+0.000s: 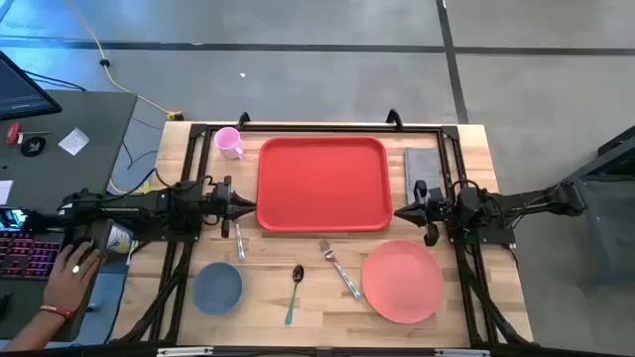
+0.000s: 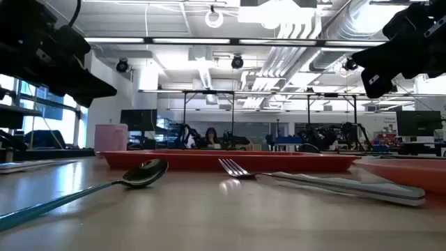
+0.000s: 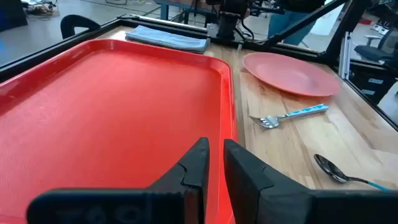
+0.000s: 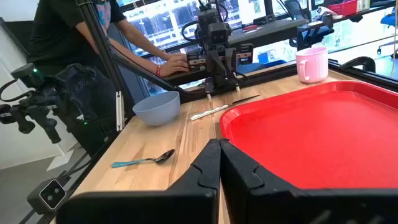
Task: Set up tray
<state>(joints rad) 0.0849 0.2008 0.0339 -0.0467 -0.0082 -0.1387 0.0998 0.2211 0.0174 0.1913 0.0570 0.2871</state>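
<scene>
The red tray [image 1: 323, 183] lies flat on the far middle of the wooden table, and nothing is on it. My left gripper [image 1: 248, 210] hovers at the tray's near left corner [image 3: 227, 134]. Its fingers [image 3: 214, 163] are drawn together, with only a thin slit between them. My right gripper [image 1: 401, 211] hovers at the near right corner, shut [image 4: 219, 155] over the tray's rim [image 4: 227, 118]. In the low view both grippers [image 2: 104, 87] [image 2: 362, 66] hang well above the tabletop.
A pink cup [image 1: 229, 142] stands beyond the tray's left side and a grey napkin [image 1: 424, 167] lies along its right. On the near side are a knife [image 1: 239, 241], blue bowl [image 1: 216, 288], spoon [image 1: 295, 286], fork [image 1: 339, 268] and salmon plate [image 1: 402, 282]. A person's hand [image 1: 71, 266] is off the table's left.
</scene>
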